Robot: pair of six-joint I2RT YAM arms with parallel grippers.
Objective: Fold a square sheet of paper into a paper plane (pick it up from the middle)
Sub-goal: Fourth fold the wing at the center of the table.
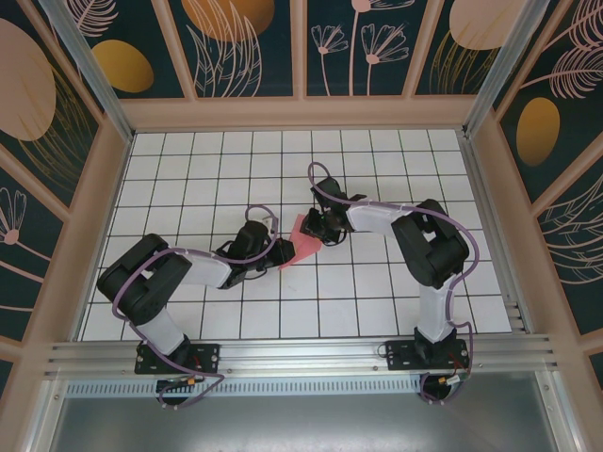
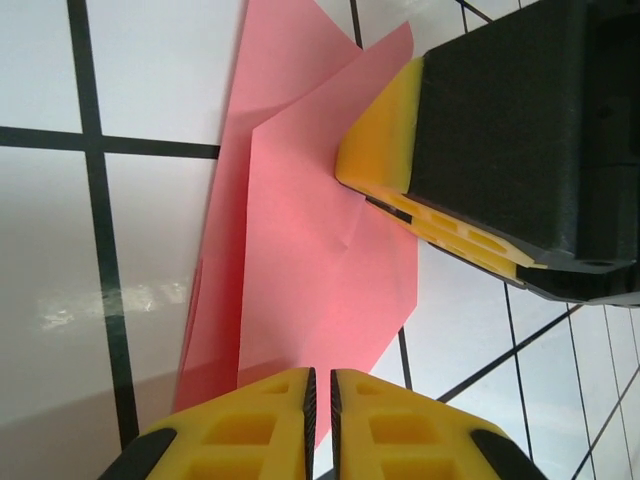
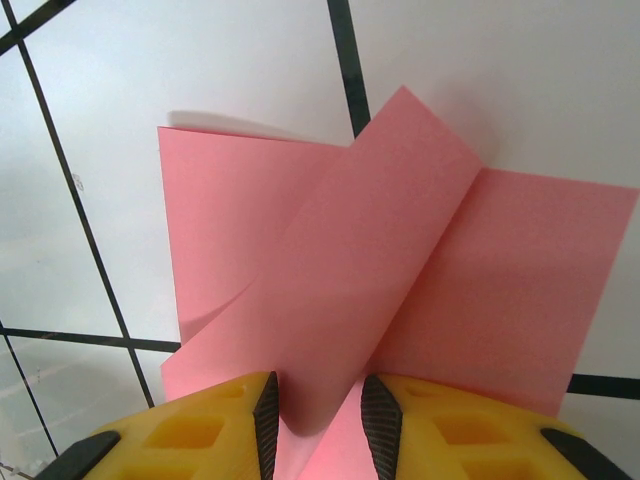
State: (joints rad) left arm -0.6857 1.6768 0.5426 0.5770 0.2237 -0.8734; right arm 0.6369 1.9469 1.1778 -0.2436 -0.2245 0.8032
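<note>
A thin pink-red sheet of paper (image 1: 298,247) is lying on a flat white table with black grid lines (image 1: 377,311). It is sitting near the middle of the table, well away from all four edges and corners. The paper is partly folded, with flaps lying over each other. Tall painted walls with leaf and flower shapes (image 1: 245,47) are standing along the table's left, far and right edges.

The left black-and-yellow gripper (image 1: 279,249) is sitting at the left side of the paper. In the left wrist view its two yellow fingers (image 2: 250,425) are sitting almost together, with just a thin slit between them. The edge of the paper is running into that slit, but this gripper is not pinching the paper yet.

The right black-and-yellow gripper (image 1: 317,229) is sitting at the far right side of the paper. In the right wrist view its fingers (image 3: 210,430) are standing a little apart, and a curled flap of the paper is rising up in the narrow gap. I cannot tell whether they are squeezing that flap. In the left wrist view one of its yellow fingers is touching the top of the paper.
</note>
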